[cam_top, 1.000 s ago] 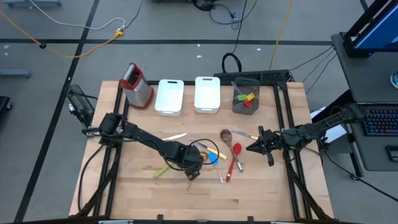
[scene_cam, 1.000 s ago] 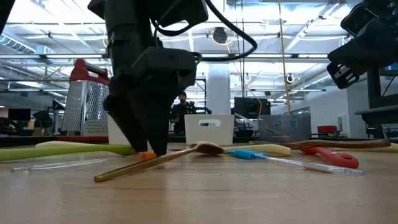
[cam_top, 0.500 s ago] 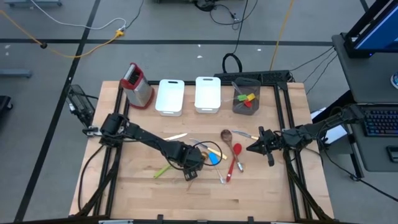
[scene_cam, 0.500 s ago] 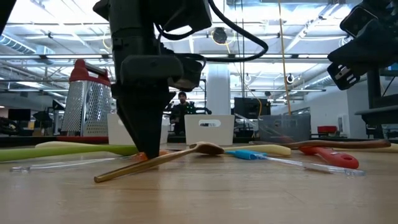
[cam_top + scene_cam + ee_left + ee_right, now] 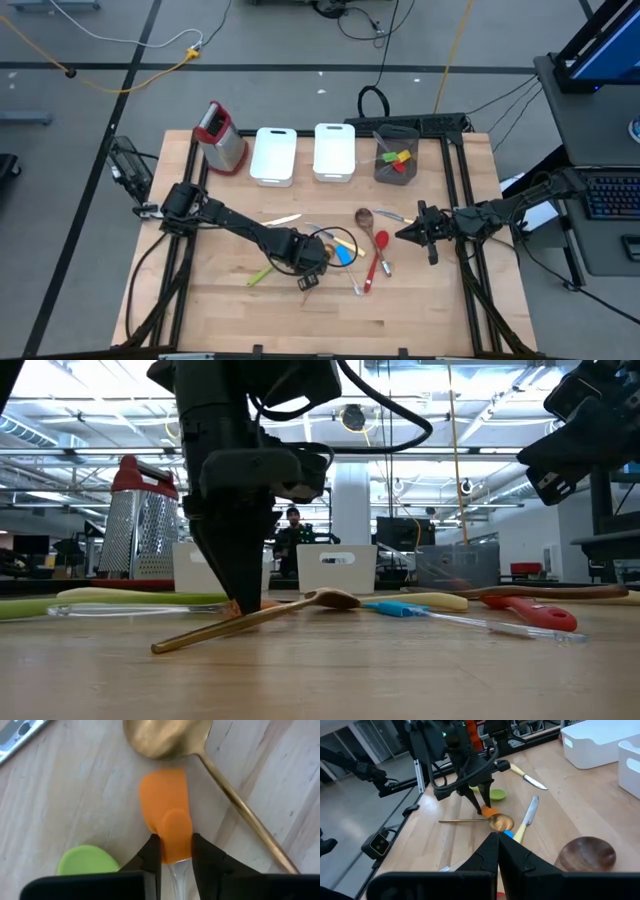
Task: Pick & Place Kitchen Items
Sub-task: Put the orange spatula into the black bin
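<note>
Clearly, most of the work was not yet done. In the high view the grey cup [image 5: 395, 163] at the back of the surface [image 5: 420, 310] held a few small coloured pieces, green, yellow and red, so a small part seemed finished. The two white bins [image 5: 272, 155] looked empty, and the box grater [image 5: 221, 137] stood beside them.

Many kitchen items were lying in the middle of the surface: the orange spatula [image 5: 167, 822], a gold spoon [image 5: 167, 737] with its bowl close to the orange blade's tip, a green spatula [image 5: 86, 861] just beside, a red spoon [image 5: 379, 250], a dark wooden spoon [image 5: 585, 853], a cream-handled knife [image 5: 526, 776], a yellow-handled knife [image 5: 526, 819] and a small blue piece [image 5: 395, 608].

The left gripper [image 5: 174, 851] was low on the surface, and its jaws were pinching the orange spatula at the neck, where the orange blade meets its clear handle. The spatula seemed to rest on the wood, so I judged the lifting was not begun.

The right gripper [image 5: 498, 851] waited above the right part of the surface, well apart from the items, with its jaws pressed together and holding nothing.

I could read no brand, label or writing on any item; one bin showed a small mark in the low view, but it was too small to read.
</note>
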Tool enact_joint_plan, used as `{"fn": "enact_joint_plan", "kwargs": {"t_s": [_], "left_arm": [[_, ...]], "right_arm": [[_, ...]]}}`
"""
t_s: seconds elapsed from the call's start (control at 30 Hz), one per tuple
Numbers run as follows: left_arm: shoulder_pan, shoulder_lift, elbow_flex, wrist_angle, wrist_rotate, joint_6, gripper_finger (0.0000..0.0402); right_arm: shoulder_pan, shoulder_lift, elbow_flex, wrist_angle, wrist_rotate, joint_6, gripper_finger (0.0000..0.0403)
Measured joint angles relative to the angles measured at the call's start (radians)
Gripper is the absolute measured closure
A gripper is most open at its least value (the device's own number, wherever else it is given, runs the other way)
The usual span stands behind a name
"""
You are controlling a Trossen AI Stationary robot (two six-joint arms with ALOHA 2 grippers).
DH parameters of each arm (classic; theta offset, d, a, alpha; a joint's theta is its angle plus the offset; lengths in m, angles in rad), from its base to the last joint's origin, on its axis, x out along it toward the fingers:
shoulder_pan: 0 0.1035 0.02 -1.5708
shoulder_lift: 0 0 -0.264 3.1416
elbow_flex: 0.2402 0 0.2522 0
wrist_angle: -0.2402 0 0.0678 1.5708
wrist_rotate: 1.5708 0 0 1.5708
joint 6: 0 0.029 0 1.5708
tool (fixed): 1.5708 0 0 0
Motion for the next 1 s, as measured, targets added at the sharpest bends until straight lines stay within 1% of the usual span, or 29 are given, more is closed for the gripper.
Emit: {"fn": "enact_joint_plan", "kwargs": {"t_s": [0.23, 0.4, 0.6, 0.67, 0.73, 0.77, 0.9, 1.0], "left_arm": [[0.002, 0.016, 0.045, -0.040, 0.005, -0.001, 0.0335], [0.017, 0.012, 0.046, -0.040, 0.032, 0.000, 0.0335], [0.022, -0.006, 0.044, -0.047, 0.033, -0.016, 0.0337], [0.026, -0.017, 0.044, -0.050, 0.030, -0.017, 0.0344], [0.030, -0.032, 0.043, -0.049, 0.030, -0.020, 0.0384], [0.031, -0.038, 0.043, -0.050, 0.029, -0.023, 0.0392], [0.036, -0.070, 0.042, -0.056, 0.027, -0.027, 0.0394], [0.035, -0.083, 0.041, -0.061, 0.006, -0.026, 0.0396]], "right_arm": [[0.000, 0.000, 0.000, 0.000, 0.000, 0.010, 0.0403], [0.000, 0.000, 0.000, 0.001, 0.000, 0.011, 0.0403], [0.000, 0.000, 0.000, 0.001, 0.000, 0.011, 0.0403], [0.000, 0.000, 0.000, 0.001, 0.000, 0.011, 0.0403], [0.000, 0.001, 0.000, 0.001, 0.000, 0.010, 0.0403], [0.000, 0.001, 0.000, 0.001, 0.000, 0.010, 0.0403], [0.000, 0.002, 0.000, 0.001, -0.001, 0.009, 0.0403], [0.000, 0.002, 0.000, 0.001, -0.001, 0.005, 0.0403]]}}
